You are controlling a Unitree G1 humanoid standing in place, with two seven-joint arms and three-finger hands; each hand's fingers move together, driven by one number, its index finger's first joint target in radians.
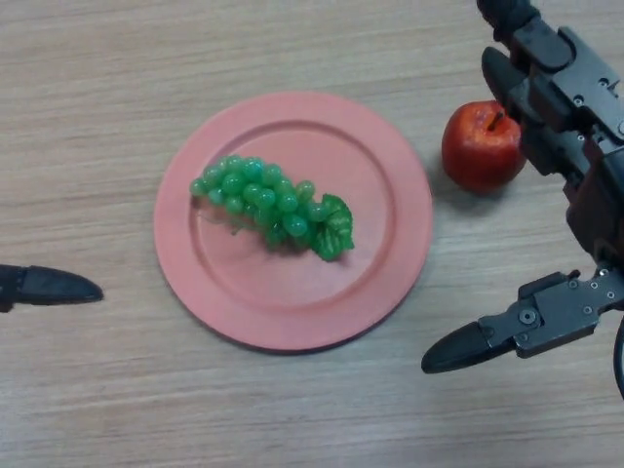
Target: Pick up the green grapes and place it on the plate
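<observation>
I am seeing the green grapes [268, 205] lying on the plate [390, 156]; light, knobbly, best pinched mid-bunch. My right hand [570, 146] is spreading its fingers [458, 349] wide, empty; left hand [49, 286], cannot tell.

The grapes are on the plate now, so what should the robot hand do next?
Probably pull the right hand back to rest: the green grapes lie on the pink plate, and its fingers are open, holding nothing.

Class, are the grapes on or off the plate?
On. The grapes lie inside the plate's rim, with no robot hand touching them.
</observation>
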